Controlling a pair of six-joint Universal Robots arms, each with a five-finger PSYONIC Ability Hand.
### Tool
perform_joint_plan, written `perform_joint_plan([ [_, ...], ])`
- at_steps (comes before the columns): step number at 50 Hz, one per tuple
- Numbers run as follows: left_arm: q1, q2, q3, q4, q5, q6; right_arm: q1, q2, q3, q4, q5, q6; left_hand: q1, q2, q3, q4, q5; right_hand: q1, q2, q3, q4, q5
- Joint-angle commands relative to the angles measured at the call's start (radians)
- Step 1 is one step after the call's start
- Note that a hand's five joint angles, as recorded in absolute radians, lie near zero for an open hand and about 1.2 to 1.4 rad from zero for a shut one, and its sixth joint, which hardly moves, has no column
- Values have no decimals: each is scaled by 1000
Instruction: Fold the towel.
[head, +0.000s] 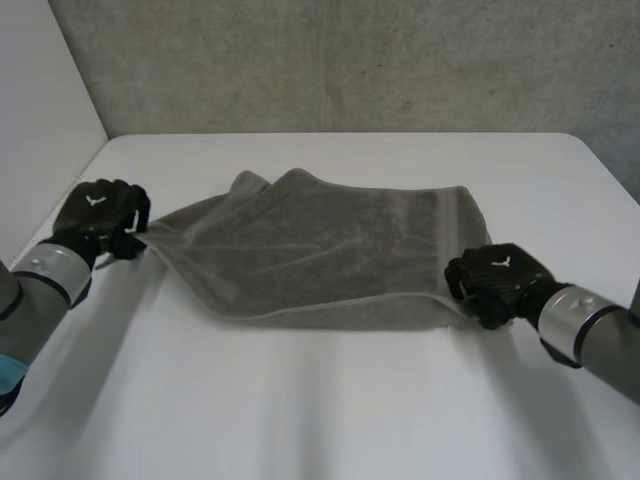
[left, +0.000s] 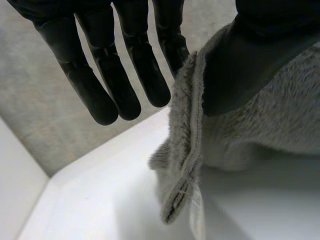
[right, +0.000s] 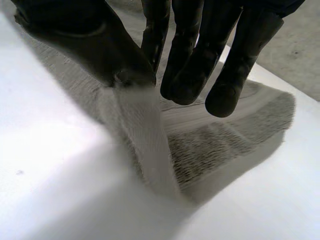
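A grey towel (head: 320, 250) lies rumpled and partly doubled across the middle of the white table (head: 300, 410). My left hand (head: 100, 215) is at its left corner. In the left wrist view the thumb (left: 250, 60) pinches the towel's hemmed edge (left: 192, 150) against the nearest finger, while the other fingers (left: 100, 75) stay straight beside it. My right hand (head: 497, 280) sits at the towel's near right corner. In the right wrist view its thumb (right: 95, 50) and a finger pinch a raised ridge of the towel (right: 145, 135), with the cloth just off the table there.
A grey wall (head: 350, 60) rises behind the table's far edge, and a white side panel (head: 40, 100) stands at the left. Bare tabletop stretches in front of the towel and beyond its far side.
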Motion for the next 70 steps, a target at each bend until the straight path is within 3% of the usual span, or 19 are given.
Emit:
perform_joint_plan([
  [1,-54,105,-9,-140,13,54,-34,-114,-72,188,-56,-41,46,38,22,38,34,286,362,66,61,33],
  [8,-54,293,-32,-214,42,121,-145,-290,-158,325,-155,-49,46,38,22,38,34,286,362,66,61,33],
  [11,-45,480,-44,-278,48,116,-208,-393,-210,403,-238,-44,46,38,22,38,34,286,362,66,61,33],
  [17,-37,525,-94,-281,59,119,-217,-409,-188,463,-288,-55,46,38,22,38,34,286,362,66,61,33],
  [19,-34,497,-145,-264,61,131,-216,-385,-104,454,-295,-92,46,38,22,38,34,-478,-402,-698,-703,-731],
  [20,-34,459,-159,-248,59,137,-214,-366,-52,430,-297,-134,46,38,22,38,34,-630,-554,-850,-855,-884],
  [24,-31,381,-172,-217,56,157,-202,-337,51,370,-286,-236,46,38,22,38,34,-705,-629,-925,-930,-958],
  [31,9,307,-167,-197,59,184,-211,-224,246,177,-294,-330,46,38,22,38,34,-699,-623,-919,-924,-953],
  [42,17,276,-182,-139,61,174,-235,-102,349,-60,-297,-371,46,38,22,38,34,-611,-536,-831,-836,-865],
  [61,17,259,-189,-131,61,173,-234,-36,363,-216,-292,-363,46,38,22,38,34,-347,-271,-567,-572,-601],
  [70,17,259,-190,-131,61,171,-228,-10,363,-232,-291,-363,46,38,22,38,34,-329,-254,-549,-554,-583],
])
